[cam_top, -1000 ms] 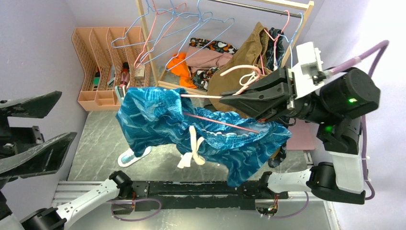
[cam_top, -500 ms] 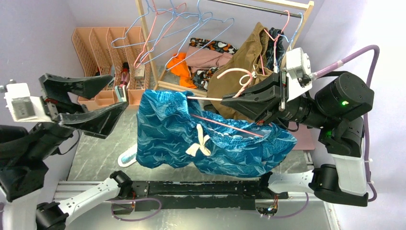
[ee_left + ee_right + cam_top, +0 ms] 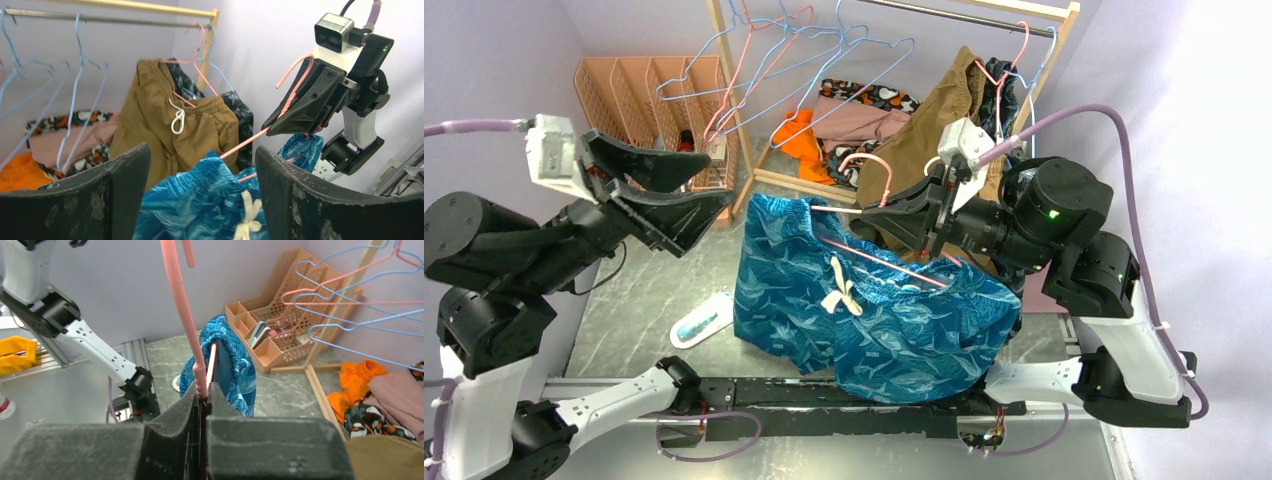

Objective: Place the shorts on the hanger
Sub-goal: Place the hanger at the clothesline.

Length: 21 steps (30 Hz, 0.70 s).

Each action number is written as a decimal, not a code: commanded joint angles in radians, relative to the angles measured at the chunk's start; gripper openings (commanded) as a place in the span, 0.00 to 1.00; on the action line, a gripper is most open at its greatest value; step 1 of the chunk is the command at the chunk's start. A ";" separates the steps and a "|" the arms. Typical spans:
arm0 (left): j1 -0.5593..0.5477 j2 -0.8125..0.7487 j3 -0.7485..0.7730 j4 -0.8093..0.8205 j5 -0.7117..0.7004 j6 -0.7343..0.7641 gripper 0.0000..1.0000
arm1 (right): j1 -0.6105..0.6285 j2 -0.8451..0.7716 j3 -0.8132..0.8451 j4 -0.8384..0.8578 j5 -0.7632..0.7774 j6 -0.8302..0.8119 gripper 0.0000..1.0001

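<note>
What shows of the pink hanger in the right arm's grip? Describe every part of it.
The hanger is thin pink wire with a curved hook on top, and what shows of its frame looks triangular. The right claw is shut on its neck just below the hook and holds it aloft. In the top view its lower bar slopes down toward the right. The teal leaf-print shorts are draped on it and cover much of the frame. The open left claw is clear of it.

Tan shorts [image 3: 934, 130] hang on wooden rack [image 3: 727, 75]; blue hangers [image 3: 839, 50] alongside. Peach organizer [image 3: 624, 90] back left. Pale object [image 3: 702, 322], possibly a sole, on tabletop [image 3: 644, 290].
</note>
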 commanded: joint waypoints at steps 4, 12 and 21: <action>0.005 0.055 -0.018 -0.150 -0.001 -0.127 0.80 | 0.001 -0.005 -0.020 0.092 0.096 -0.017 0.00; 0.005 0.019 -0.124 -0.007 0.071 0.050 0.78 | 0.001 0.024 -0.011 0.039 0.067 -0.031 0.00; 0.004 0.017 -0.214 0.181 0.486 0.284 0.94 | 0.001 0.011 -0.042 0.022 0.015 0.008 0.00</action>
